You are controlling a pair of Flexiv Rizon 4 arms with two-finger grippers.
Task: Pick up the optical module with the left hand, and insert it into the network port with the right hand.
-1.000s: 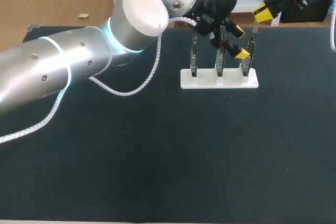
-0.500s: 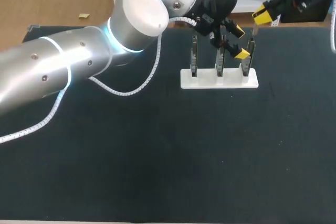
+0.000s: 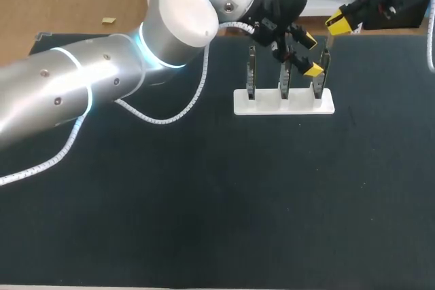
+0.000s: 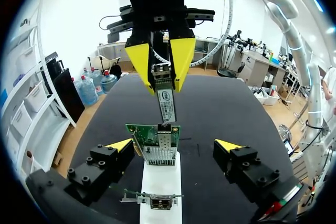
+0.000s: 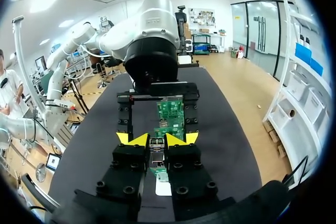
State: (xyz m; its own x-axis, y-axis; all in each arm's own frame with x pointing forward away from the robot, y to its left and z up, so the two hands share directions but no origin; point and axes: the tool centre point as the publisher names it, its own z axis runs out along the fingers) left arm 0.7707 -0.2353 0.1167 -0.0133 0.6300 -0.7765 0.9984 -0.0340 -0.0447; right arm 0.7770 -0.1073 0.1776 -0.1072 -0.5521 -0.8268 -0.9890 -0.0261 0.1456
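The optical module, a slim silver bar, hangs from my right gripper, which is shut on its upper end. It is directly above the metal network port on a green card. In the head view the right gripper holds the module over the right-hand card of a white stand. My left gripper is open beside that card, with nothing in it. In the right wrist view the module sits between my right gripper's yellow tips, with the card ahead.
The white stand holds three upright cards: the left card, the middle card and the right one. The left arm and its white cable cross the table's back left. The dark mat covers the table.
My right gripper has edged slightly lower toward the right-hand card with the module. The left arm has not moved.
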